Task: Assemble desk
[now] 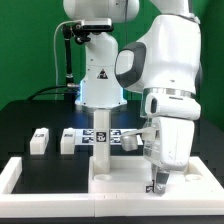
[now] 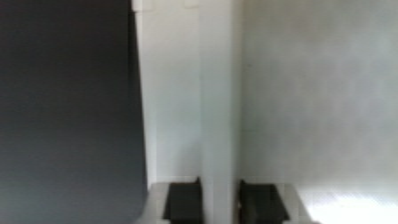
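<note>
Wrist view | tool (image 2: 222, 203) pinched on desk top (image 1: 120, 178) rim | light, stiff, slick plastic; rim is best hold

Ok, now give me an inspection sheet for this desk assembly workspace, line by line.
Surface: black table, with a white border frame along the front.
Job's things: desk top lying flat inside the frame; one leg upright at its far side; two loose legs toward the exterior view's left.
Clutter: nothing seen.
Grippers: pincer shut, low over the desk top, with the desk top's tagged rim between its tips.
Cables: thin dark cable behind the arm's base.
Surroundings: green backdrop.
</note>
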Robot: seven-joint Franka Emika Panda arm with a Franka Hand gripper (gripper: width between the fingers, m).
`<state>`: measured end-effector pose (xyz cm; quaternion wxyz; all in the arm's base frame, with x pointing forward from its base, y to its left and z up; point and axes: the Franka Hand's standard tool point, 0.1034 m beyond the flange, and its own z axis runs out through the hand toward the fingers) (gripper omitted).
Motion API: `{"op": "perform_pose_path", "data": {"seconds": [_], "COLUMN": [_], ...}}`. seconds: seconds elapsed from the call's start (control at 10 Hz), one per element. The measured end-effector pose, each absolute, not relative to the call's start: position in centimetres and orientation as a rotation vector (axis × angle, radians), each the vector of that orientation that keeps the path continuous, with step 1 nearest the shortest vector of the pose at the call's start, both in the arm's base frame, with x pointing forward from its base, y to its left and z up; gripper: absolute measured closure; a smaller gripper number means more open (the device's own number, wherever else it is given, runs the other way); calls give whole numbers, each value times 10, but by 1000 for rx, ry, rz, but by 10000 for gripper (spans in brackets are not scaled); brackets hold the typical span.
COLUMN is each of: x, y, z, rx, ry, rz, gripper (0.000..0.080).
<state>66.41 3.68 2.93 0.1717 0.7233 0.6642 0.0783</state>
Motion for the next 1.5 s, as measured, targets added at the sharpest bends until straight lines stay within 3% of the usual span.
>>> {"op": "perform_pose_path", "data": {"seconds": [0.1,0.3,0.4,0.5,0.6,1.2,1.3,1.5], "x": [664,664,664,664,664,664,665,666], "y": [36,36,36,35,35,35,34,9], "z": [29,29,29,29,29,30,43,90], "rx": [2054,2055,2055,2055,2055,2058,2101,2128], "ry": [1885,1884,1884,1883,1883,1879,1844,1825], "rz": [222,221,221,221,221,222,202,146], "gripper": [614,340,340,196,164,151,151,151]}}
